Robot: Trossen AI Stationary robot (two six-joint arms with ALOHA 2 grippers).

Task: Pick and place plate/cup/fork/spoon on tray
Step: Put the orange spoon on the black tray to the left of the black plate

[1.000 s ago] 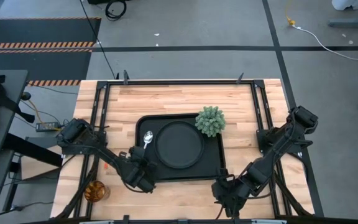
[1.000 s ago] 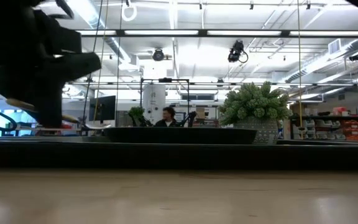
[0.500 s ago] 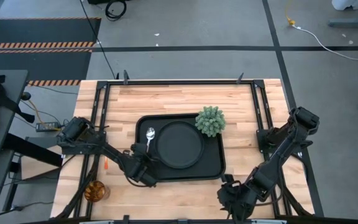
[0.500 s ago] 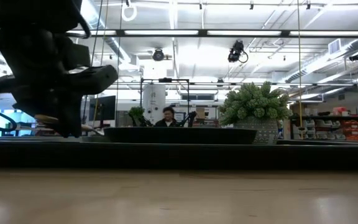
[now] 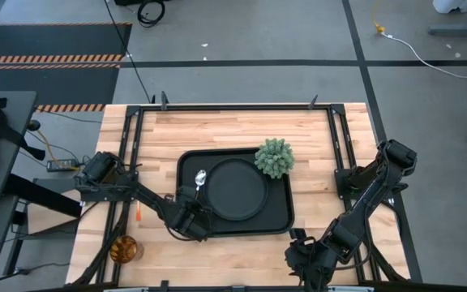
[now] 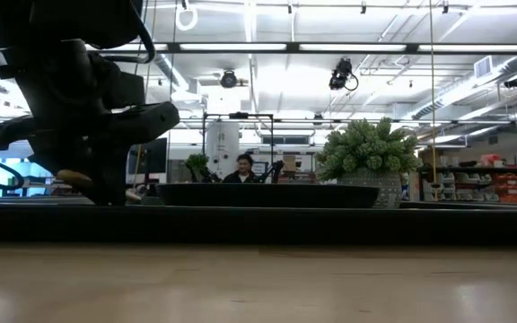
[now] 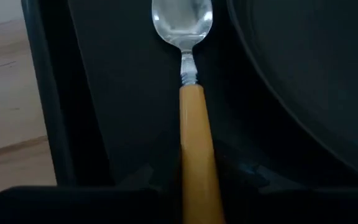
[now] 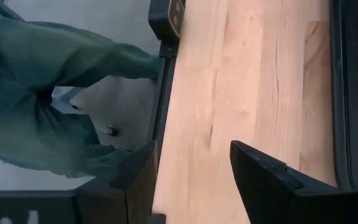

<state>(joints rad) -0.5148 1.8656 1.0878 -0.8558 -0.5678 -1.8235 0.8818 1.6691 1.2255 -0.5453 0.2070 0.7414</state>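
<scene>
The black tray (image 5: 186, 166) lies mid-table with the round black plate (image 5: 235, 188) on it. My left gripper (image 5: 191, 212) is over the tray's near left corner, shut on the spoon (image 5: 200, 178). The spoon's silver bowl (image 7: 181, 18) points toward the far edge, between the tray's left rim and the plate. The red-orange fork (image 5: 139, 213) and the amber cup (image 5: 122, 249) rest on the table left of the tray. My right gripper (image 5: 306, 258) is open and empty at the near edge; it also shows in the right wrist view (image 8: 194, 177). My left gripper pinches the spoon's yellow-orange handle (image 7: 196, 146) between its two fingers, toward the handle's free end. The fingers come low from the table's near side and lie along the spoon. The spoon lies about level just over the tray's floor; whether its bowl touches the floor I cannot tell.
A small potted green plant (image 5: 275, 157) stands on the tray's far right corner. Bare wood lies right of the tray (image 8: 260, 81). Green cloth (image 8: 48, 93) shows beyond the table's edge in the right wrist view.
My left gripper has carried the spoon toward the far and right edges, farther in over the tray, and has come down lower. The spoon's bowl now lies closer to the plate. My right gripper has drawn back a little toward the near edge.
</scene>
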